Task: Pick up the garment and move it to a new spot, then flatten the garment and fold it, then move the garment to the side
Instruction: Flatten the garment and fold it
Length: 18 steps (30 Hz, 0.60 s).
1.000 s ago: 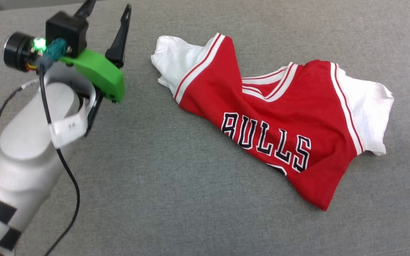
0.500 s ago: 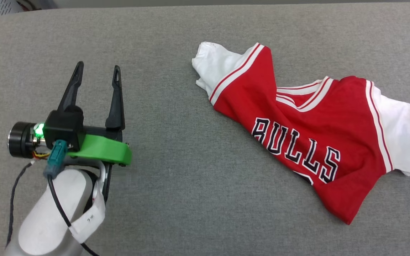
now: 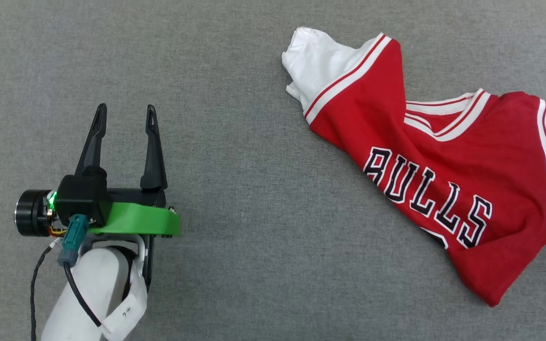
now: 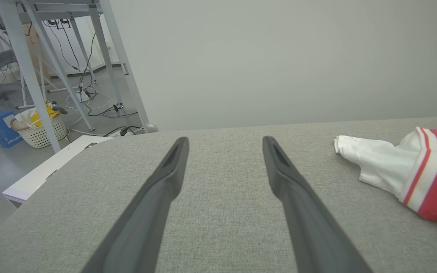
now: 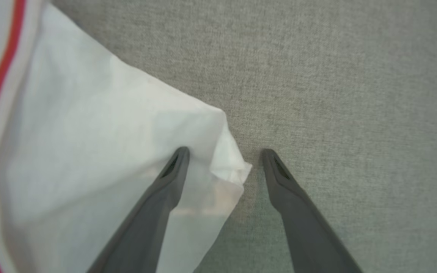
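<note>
The garment (image 3: pixel 448 184) is a red jersey with white sleeves, striped trim and black "BULLS" lettering. It lies crumpled on the grey cloth surface (image 3: pixel 254 94) at the right of the head view and runs past that view's right edge. My left gripper (image 3: pixel 125 108) stands open at the lower left, well apart from the garment, nothing between its fingers. In the left wrist view the left gripper (image 4: pixel 225 139) points along the table, with the garment's white sleeve (image 4: pixel 378 167) to its right. My right gripper (image 5: pixel 225 151) is open, with the corner of a white sleeve (image 5: pixel 89 151) between its fingers.
In the left wrist view the table's left edge (image 4: pixel 44 178) drops to the floor. There stand white frame legs (image 4: pixel 29 76), a white basket (image 4: pixel 44 131), a blue box (image 4: pixel 2 129) and loose cables (image 4: pixel 89 98). A pale grey wall (image 4: pixel 279 57) rises behind the table.
The head view has shifted, so the garment sits further right in it. My left arm has moved sideways and slightly down, well above the table, still open.
</note>
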Tool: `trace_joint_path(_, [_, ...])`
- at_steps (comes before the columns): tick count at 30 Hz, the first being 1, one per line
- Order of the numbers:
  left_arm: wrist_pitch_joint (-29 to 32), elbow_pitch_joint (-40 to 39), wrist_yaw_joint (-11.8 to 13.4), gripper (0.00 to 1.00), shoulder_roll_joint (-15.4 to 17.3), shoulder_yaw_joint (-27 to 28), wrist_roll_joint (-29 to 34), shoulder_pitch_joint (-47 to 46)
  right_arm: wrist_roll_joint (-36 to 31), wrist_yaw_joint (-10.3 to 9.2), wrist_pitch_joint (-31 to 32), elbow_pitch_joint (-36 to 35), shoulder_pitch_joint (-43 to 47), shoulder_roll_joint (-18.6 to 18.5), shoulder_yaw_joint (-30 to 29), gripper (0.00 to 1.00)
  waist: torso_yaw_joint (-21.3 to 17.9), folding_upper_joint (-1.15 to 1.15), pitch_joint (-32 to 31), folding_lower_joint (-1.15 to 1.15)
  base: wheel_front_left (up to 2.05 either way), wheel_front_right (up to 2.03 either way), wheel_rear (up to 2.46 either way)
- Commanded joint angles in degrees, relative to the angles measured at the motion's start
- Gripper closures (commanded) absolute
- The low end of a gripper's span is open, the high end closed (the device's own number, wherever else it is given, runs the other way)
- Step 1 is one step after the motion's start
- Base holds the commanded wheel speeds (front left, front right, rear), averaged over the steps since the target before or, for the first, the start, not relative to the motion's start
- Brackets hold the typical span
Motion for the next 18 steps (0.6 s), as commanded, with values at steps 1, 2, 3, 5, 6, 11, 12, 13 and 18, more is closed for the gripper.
trace_joint_path(1, [-0.33,-0.02,-0.78,0.00,-0.87,0.85,1.09,1.03,1.09,-0.04,0.46,1.52,-0.34,1.01,1.42,0.00,0.90,0.00,0.96,0.00,0.00,0.00,0.00])
trace_joint_path(2, [-0.33,0.07,-1.25,0.00,-1.39,1.48,1.55,1.14,2.02,-0.04,0.63,2.00,-0.34,1.21,2.31,0.00,0.93,0.00,0.95,0.00,0.00,0.00,0.00])
trace_joint_path(3, [-0.33,0.14,-1.61,0.00,-1.77,2.01,1.90,1.22,2.50,-0.04,0.25,1.99,-0.52,1.09,2.98,0.24,0.88,0.00,0.90,0.00,0.00,0.00,0.00])
trace_joint_path(5, [-0.33,0.46,-2.47,0.00,-2.46,3.18,2.62,1.42,2.95,-0.04,-1.94,1.88,-1.62,0.36,3.72,1.00,0.63,0.00,0.54,0.00,0.00,0.00,0.00])
trace_joint_path(6, [-0.33,0.71,-2.93,0.00,-2.82,3.73,3.03,1.54,3.23,-0.04,-2.94,1.97,-2.33,-0.27,3.93,1.00,0.50,0.00,0.24,0.00,0.00,0.00,0.00])
trace_joint_path(11, [-0.33,1.42,-4.90,0.00,-4.40,5.34,4.84,1.69,3.04,-0.04,-10.02,3.67,-7.22,-4.07,1.80,1.00,0.48,0.00,-0.99,0.00,0.00,0.00,0.00])
trace_joint_path(12, [-0.34,1.49,-5.29,0.00,-4.77,5.64,5.19,1.75,3.25,-0.04,-11.01,4.36,-8.17,-4.84,1.15,1.00,0.57,0.00,-1.17,0.00,0.00,0.00,0.00])
trace_joint_path(13, [-0.34,1.55,-5.60,0.00,-5.06,5.86,5.46,1.81,3.35,-0.04,-11.76,4.93,-8.83,-5.45,0.65,1.00,0.65,0.00,-1.32,0.00,0.00,0.00,0.00])
trace_joint_path(18, [-0.34,1.92,-7.22,0.00,-6.64,6.95,6.81,2.35,2.88,-0.04,-15.25,10.92,-9.91,-8.36,-2.81,1.00,1.27,0.00,-1.53,0.00,0.00,0.00,0.00])
